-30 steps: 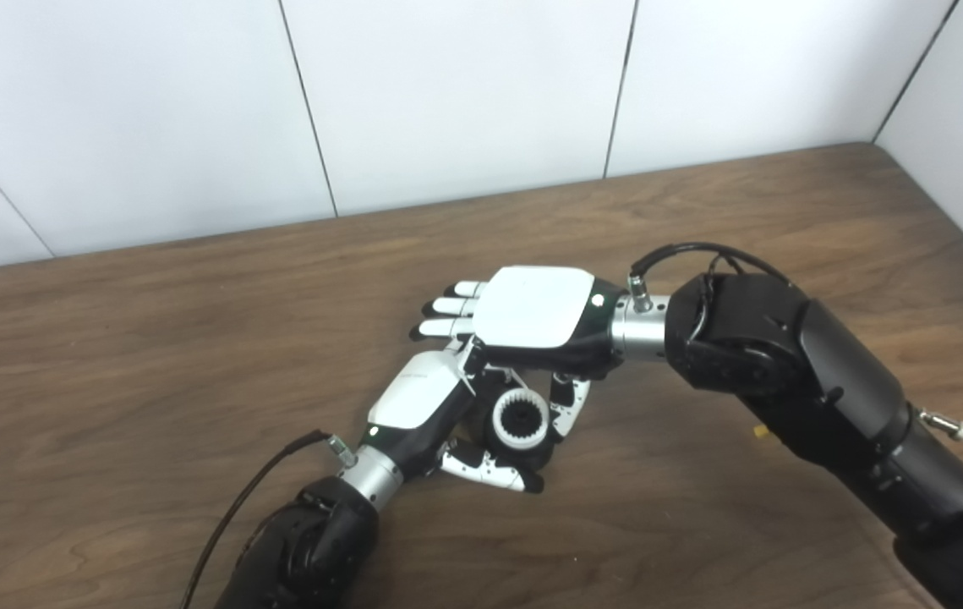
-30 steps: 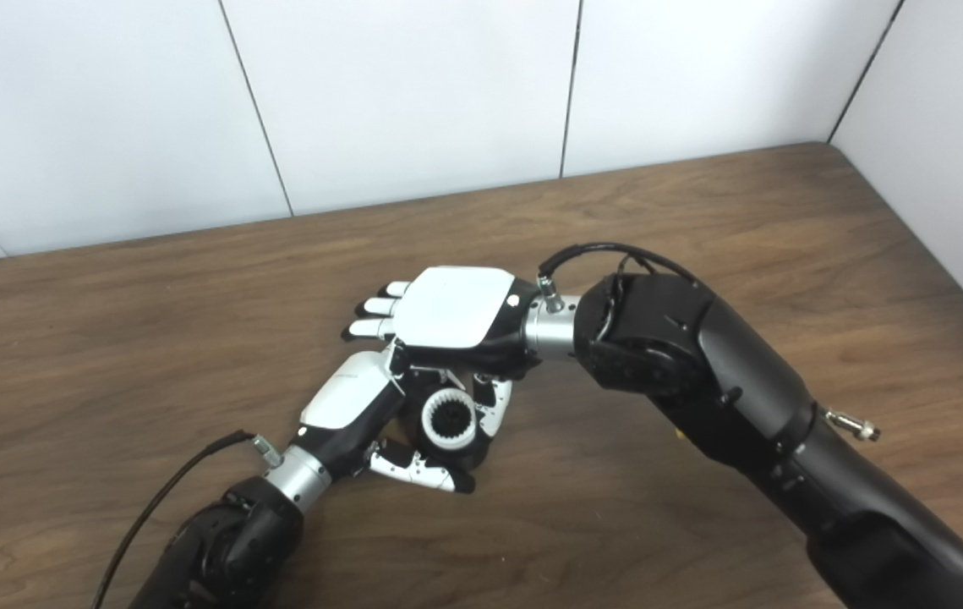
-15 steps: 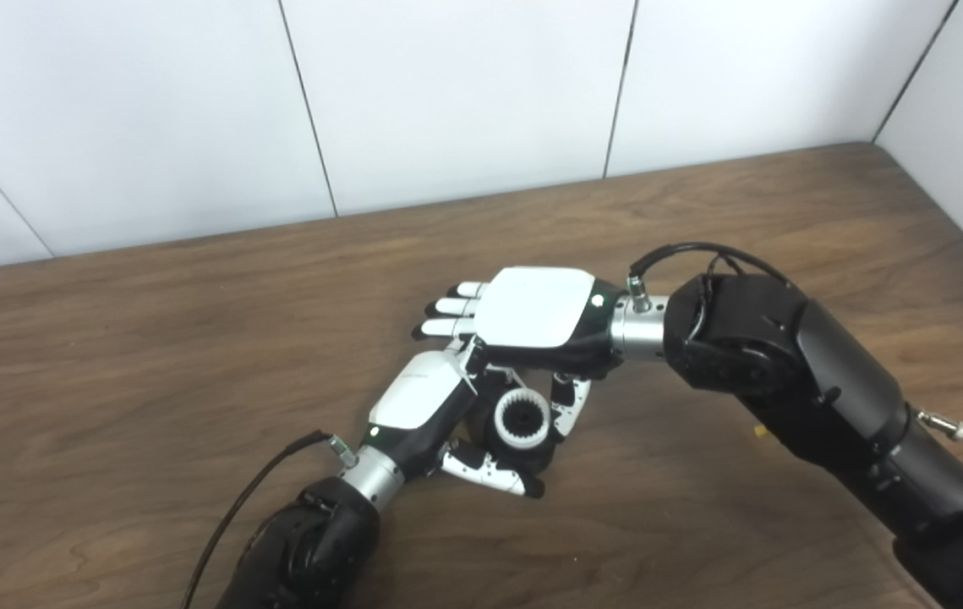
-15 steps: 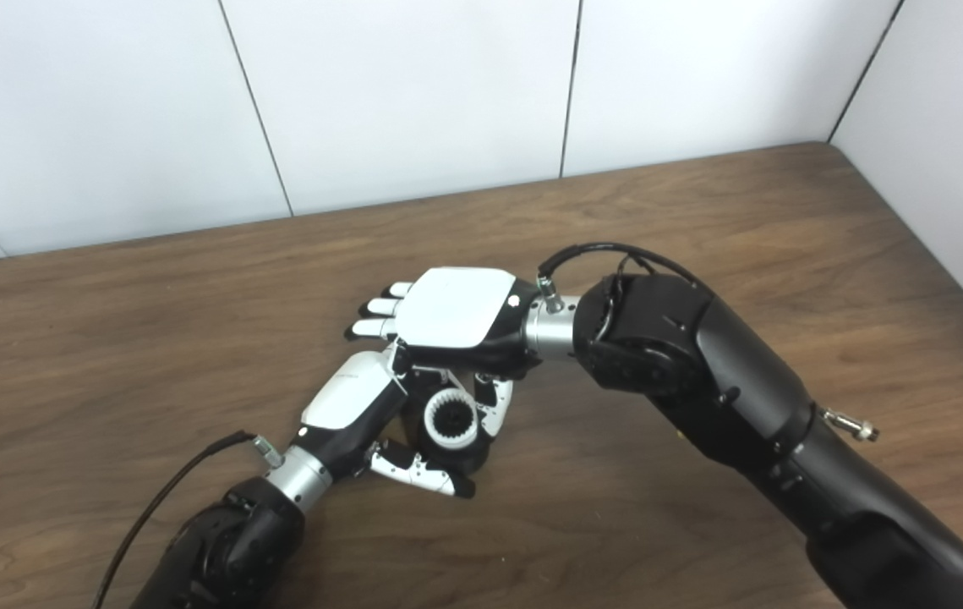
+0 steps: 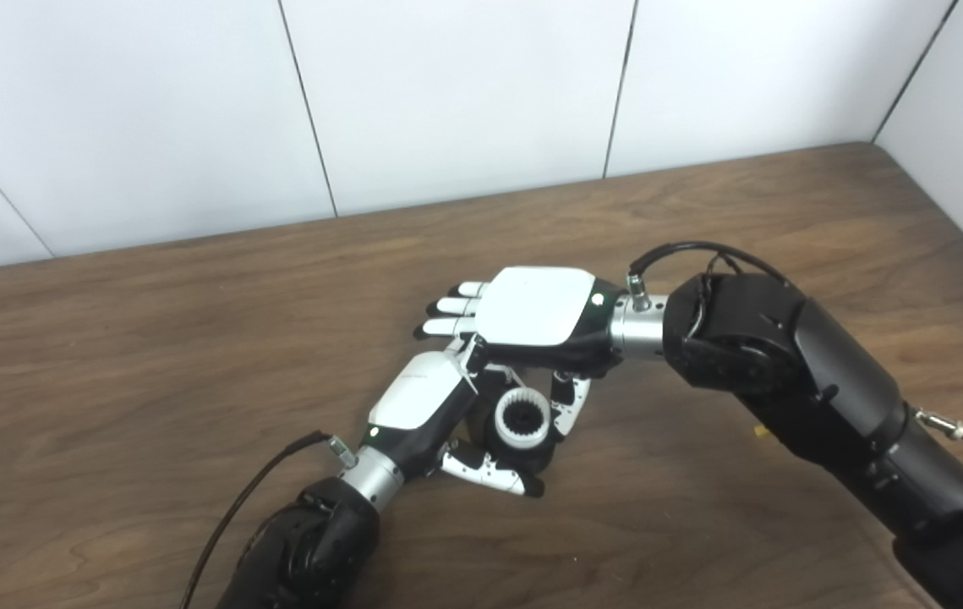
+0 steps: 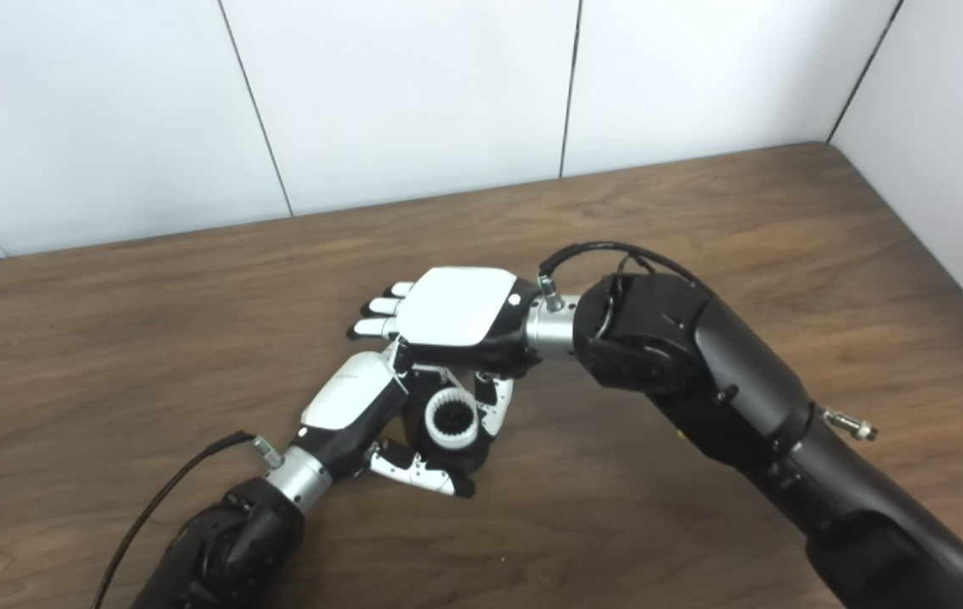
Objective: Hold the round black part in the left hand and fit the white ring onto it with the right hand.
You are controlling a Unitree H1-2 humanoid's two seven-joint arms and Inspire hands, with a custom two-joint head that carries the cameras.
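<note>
Left hand [image 5: 426, 406] clamps round black part [image 5: 532, 457] near desk [image 5: 109, 355] middle; white ring [image 5: 522, 416] sits on it. Right hand [image 5: 532, 309] fingers extended, thumb beside ring. Risk: ring cocks, jams if pressed unevenly.

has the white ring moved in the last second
Barely. Against the wood grain of the table, the white ring sits slightly higher in the picture, held in the left hand under the right hand.

No legible text, labels, brand marks, numbers or signs on any surface, white hand covers plain, wall panels plain, tabletop unmarked
</note>
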